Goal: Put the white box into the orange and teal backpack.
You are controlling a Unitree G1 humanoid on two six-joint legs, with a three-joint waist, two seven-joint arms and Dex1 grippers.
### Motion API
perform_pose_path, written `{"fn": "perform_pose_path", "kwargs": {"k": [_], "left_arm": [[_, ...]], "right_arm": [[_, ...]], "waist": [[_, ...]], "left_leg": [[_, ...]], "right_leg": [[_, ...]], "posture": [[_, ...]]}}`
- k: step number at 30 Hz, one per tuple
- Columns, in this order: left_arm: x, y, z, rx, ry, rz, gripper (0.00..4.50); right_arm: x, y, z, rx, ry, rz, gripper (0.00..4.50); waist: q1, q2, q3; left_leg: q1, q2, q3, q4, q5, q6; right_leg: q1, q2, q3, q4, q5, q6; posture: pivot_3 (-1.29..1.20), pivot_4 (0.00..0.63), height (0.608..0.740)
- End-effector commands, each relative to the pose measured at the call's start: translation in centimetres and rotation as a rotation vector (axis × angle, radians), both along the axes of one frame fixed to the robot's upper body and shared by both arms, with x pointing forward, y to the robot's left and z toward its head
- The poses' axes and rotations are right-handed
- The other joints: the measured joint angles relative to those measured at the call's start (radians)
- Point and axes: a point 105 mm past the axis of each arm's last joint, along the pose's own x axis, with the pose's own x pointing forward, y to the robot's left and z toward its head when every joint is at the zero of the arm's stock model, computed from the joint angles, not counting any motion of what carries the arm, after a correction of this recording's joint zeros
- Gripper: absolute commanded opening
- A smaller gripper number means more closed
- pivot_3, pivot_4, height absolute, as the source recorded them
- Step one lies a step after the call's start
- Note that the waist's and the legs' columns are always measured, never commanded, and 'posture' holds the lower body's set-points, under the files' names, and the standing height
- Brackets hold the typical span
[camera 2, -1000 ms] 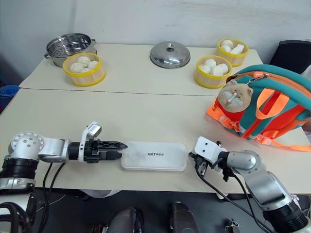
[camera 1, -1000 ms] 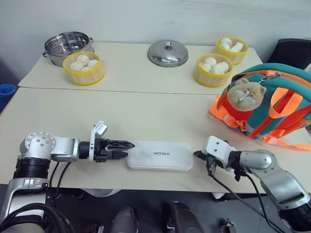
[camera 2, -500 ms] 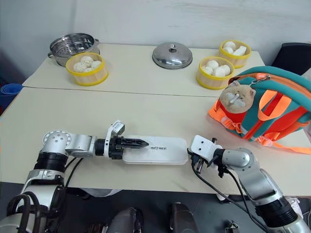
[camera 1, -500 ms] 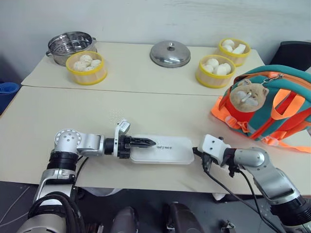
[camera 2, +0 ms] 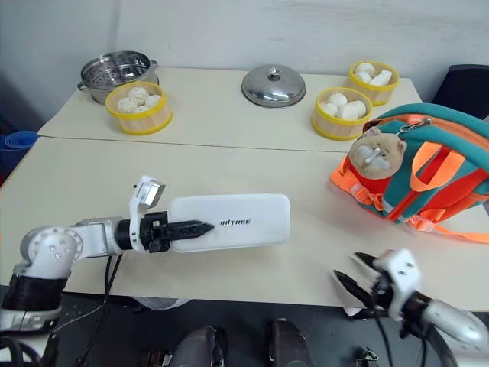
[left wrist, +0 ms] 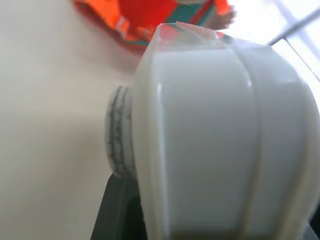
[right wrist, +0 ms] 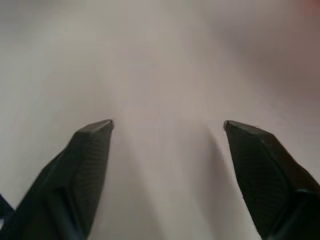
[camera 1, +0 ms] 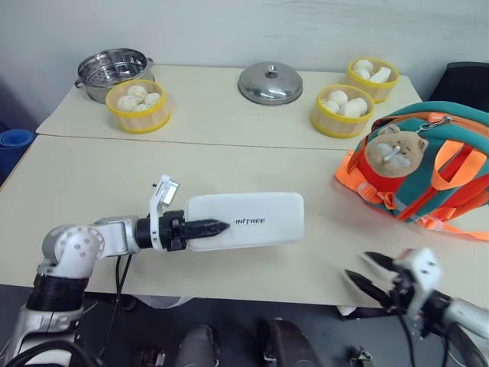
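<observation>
The white box (camera 1: 252, 220), long and flat with dark lettering, hangs just above the table, its lettered face turned up toward the head camera. My left gripper (camera 1: 218, 226) is shut on its left end, one black finger lying across the face. In the left wrist view the white box (left wrist: 215, 140) looms close, with the backpack (left wrist: 150, 15) beyond it. The orange and teal backpack (camera 1: 451, 176) stands at the table's right, a tan plush toy (camera 1: 393, 149) on its front. My right gripper (camera 1: 356, 264) is open and holds nothing, near the table's front edge, right of the box. The right wrist view shows its fingertips (right wrist: 95, 132) spread over bare table.
Three yellow steamer baskets of buns (camera 1: 137, 105) (camera 1: 341, 109) (camera 1: 372, 79), a metal lid (camera 1: 269, 82) and a metal steamer pot (camera 1: 114, 70) stand on the far table. A dark chair (camera 1: 466, 80) is behind the backpack. Bare tabletop (camera 1: 321, 183) lies between box and backpack.
My left gripper slid onto the box's left end, closed on it and lifted it off the table, tilting its face toward the head camera. My right gripper opened and drew back to the right.
</observation>
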Motion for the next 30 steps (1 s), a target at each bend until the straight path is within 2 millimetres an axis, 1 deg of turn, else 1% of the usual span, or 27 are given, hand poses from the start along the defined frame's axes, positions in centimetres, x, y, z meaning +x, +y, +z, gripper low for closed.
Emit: {"fn": "perform_pose_path", "kwargs": {"k": [1, 3, 5, 7, 9, 12, 15, 16, 17, 19, 21, 22, 23, 26, 28, 29, 30], "left_arm": [[-1.4, -0.6, 0.4, 0.05, -0.276, -0.147, 1.24], [-1.3, -0.8, 0.3, 0.046, -0.32, -0.149, 1.24], [-1.2, -1.0, 0.3, 0.03, -0.331, -0.151, 1.24], [-1.4, -1.0, -0.1, 0.033, -0.336, -0.165, 1.24], [-1.4, -1.0, -0.4, 0.043, -0.336, -0.173, 1.24], [-1.0, -0.7, -0.5, 0.05, -0.331, -0.167, 1.24], [-0.8, 0.1, -0.3, 0.042, -0.303, -0.149, 1.24], [-0.8, 0.4, -0.2, 0.04, -0.292, -0.14, 1.24], [-0.8, 0.7, -0.1, 0.033, -0.283, -0.127, 1.24], [-0.4, 1.6, 0.2, 0.024, -0.271, -0.084, 1.24], [0.0, 2.8, 0.4, 0.007, -0.262, -0.023, 1.24], [0.3, 3.4, 0.5, 0.0, -0.252, 0.014, 1.24], [0.7, 4.5, 0.7, -0.021, -0.234, 0.074, 1.24], [1.3, 6.8, 1.2, -0.051, -0.211, 0.186, 1.24], [1.6, 7.7, 1.5, -0.057, -0.21, 0.231, 1.24], [1.6, 8.4, 1.8, -0.066, -0.207, 0.259, 1.24], [1.6, 8.9, 2.0, -0.073, -0.206, 0.275, 1.24]], "right_arm": [[-0.9, -4.6, 3.1, 0.05, -0.117, -0.17, 4.44], [-0.4, -6.5, 5.1, 0.029, -0.212, -0.23, 4.44], [0.6, -6.8, 6.4, 0.02, -0.266, -0.223, 4.44], [2.3, -6.0, 7.4, 0.042, -0.295, -0.157, 4.44], [4.5, -4.4, 8.2, 0.066, -0.312, -0.058, 4.44], [7.0, -2.0, 8.7, 0.101, -0.304, 0.078, 4.44], [9.5, 0.1, 9.4, 0.145, -0.328, 0.167, 3.92], [10.0, 0.8, 9.6, 0.158, -0.33, 0.201, 3.56], [10.4, 1.5, 9.8, 0.172, -0.333, 0.226, 3.3], [10.9, 2.9, 10.1, 0.199, -0.344, 0.273, 2.56], [10.9, 4.9, 10.3, 0.212, -0.349, 0.349, 1.91], [10.8, 6.1, 10.4, 0.226, -0.346, 0.393, 1.48], [10.2, 8.3, 10.9, 0.262, -0.343, 0.477, 1.13], [8.1, 12.5, 11.9, 0.353, -0.315, 0.657, 0.11], [6.8, 14.0, 12.3, 0.401, -0.282, 0.735, 0.04], [5.4, 15.1, 12.8, 0.448, -0.25, 0.802, 0.04], [4.4, 15.8, 13.1, 0.478, -0.224, 0.847, 0.04]], "waist": [[-0.001, 0.002, 0.001], [-0.001, 0.003, 0.002], [-0.005, 0.004, 0.002], [-0.007, 0.004, 0.002], [-0.009, 0.005, 0.003], [-0.005, 0.006, 0.004], [-0.003, 0.006, 0.004], [-0.003, 0.007, 0.004], [-0.003, 0.007, 0.004], [-0.003, 0.007, 0.004], [-0.005, 0.007, 0.004], [-0.005, 0.007, 0.004], [-0.006, 0.007, 0.004], [-0.016, 0.007, 0.005], [-0.016, 0.007, 0.005], [-0.015, 0.007, 0.005], [-0.015, 0.007, 0.005]], "left_leg": [[0.0, 0.0, 0.0, 0.0, -0.002, 0.003], [0.0, 0.0, 0.001, 0.0, -0.002, 0.005], [0.0, 0.0, 0.001, 0.0, -0.001, 0.01], [0.0, 0.001, 0.001, 0.0, 0.0, 0.012], [0.0, 0.001, 0.001, -0.001, 0.0, 0.012], [-0.001, 0.001, 0.001, 0.0, 0.0, 0.013], [-0.002, 0.001, 0.0, 0.001, 0.0, 0.012], [-0.003, 0.001, 0.0, 0.002, 0.0, 0.012], [-0.003, 0.001, 0.0, 0.002, 0.0, 0.013], [-0.003, 0.001, 0.0, 0.001, 0.001, 0.012], [-0.003, 0.001, 0.0, 0.001, 0.002, 0.01], [-0.003, 0.002, 0.0, 0.001, 0.002, 0.01], [-0.003, 0.002, 0.0, 0.001, 0.002, 0.01], [-0.003, 0.002, 0.0, 0.001, 0.001, 0.01], [-0.003, 0.002, 0.0, 0.001, 0.001, 0.011], [-0.003, 0.002, 0.0, 0.001, 0.001, 0.011], [-0.004, 0.002, -0.001, 0.001, 0.001, 0.011]], "right_leg": [[0.0, 0.0, 0.001, 0.0, 0.0, 0.0], [-0.001, 0.0, 0.001, 0.0, 0.0, 0.0], [-0.001, 0.0, 0.002, 0.0, 0.0, 0.0], [-0.002, 0.0, 0.002, 0.001, 0.0, 0.0], [-0.002, 0.001, 0.002, 0.001, 0.0, 0.0], [-0.003, 0.002, 0.002, 0.002, 0.0, 0.0], [-0.004, 0.002, 0.002, 0.002, 0.001, 0.001], [-0.004, 0.002, 0.003, 0.002, 0.001, 0.001], [-0.005, 0.002, 0.003, 0.002, 0.001, 0.001], [-0.005, 0.002, 0.002, 0.002, 0.001, 0.001], [-0.005, 0.002, 0.002, 0.002, 0.001, 0.002], [-0.005, 0.002, 0.002, 0.002, 0.001, 0.002], [-0.005, 0.002, 0.002, 0.002, 0.001, 0.002], [-0.005, 0.002, 0.002, 0.004, 0.001, 0.002], [-0.006, 0.002, 0.002, 0.005, 0.001, 0.002], [-0.006, 0.002, 0.002, 0.005, 0.001, 0.002], [-0.006, 0.001, 0.001, 0.005, 0.001, 0.002]], "posture": [[0.0, 0.15, 0.74], [0.0, 0.15, 0.74], [0.0, 0.15, 0.74], [0.0, 0.15, 0.74], [0.0, 0.15, 0.74], [0.0, 0.15, 0.74], [0.0, 0.15, 0.74], [0.0, 0.15, 0.74], [0.0, 0.15, 0.74], [0.0, 0.15, 0.74], [0.0, 0.15, 0.74], [0.0, 0.15, 0.74], [0.0, 0.15, 0.74], [0.0, 0.15, 0.74], [0.0, 0.15, 0.74], [0.0, 0.15, 0.74], [0.0, 0.15, 0.74]]}}
